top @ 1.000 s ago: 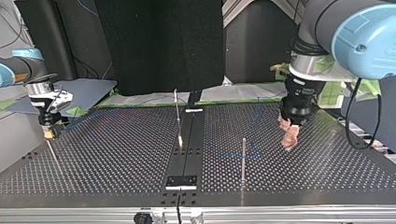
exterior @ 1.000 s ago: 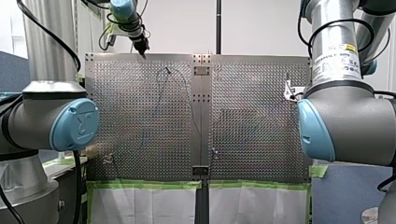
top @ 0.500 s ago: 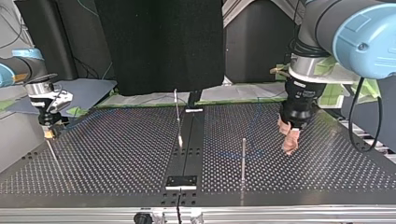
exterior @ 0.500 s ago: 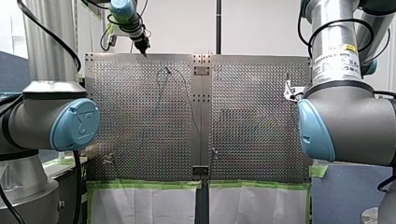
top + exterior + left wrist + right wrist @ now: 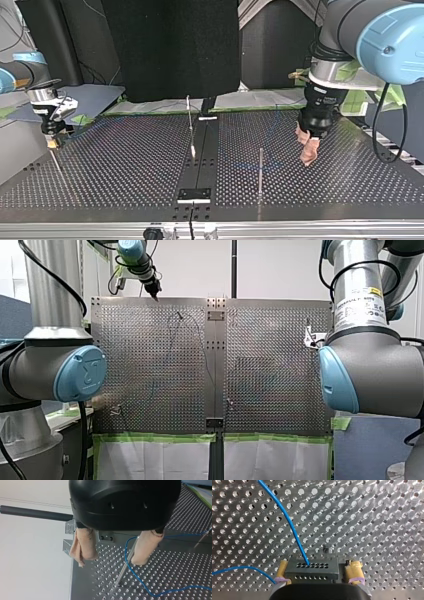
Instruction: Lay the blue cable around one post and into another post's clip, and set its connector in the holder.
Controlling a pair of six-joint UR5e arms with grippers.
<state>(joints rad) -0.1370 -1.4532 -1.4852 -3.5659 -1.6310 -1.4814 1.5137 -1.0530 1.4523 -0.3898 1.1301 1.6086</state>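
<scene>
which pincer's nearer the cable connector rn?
Right. My right pincer grips the black connector between its yellow pads, at the top view's left edge. My left pincer hangs open at that view's right, near a steel post, well apart from the connector.

my left pincer (image 5: 306,149) | edged slightly toward front view's right | possibly also tilted

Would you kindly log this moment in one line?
left gripper: open, near thin metal post | right gripper: shut on dark perforated connector | thin blue cable: slack
</scene>
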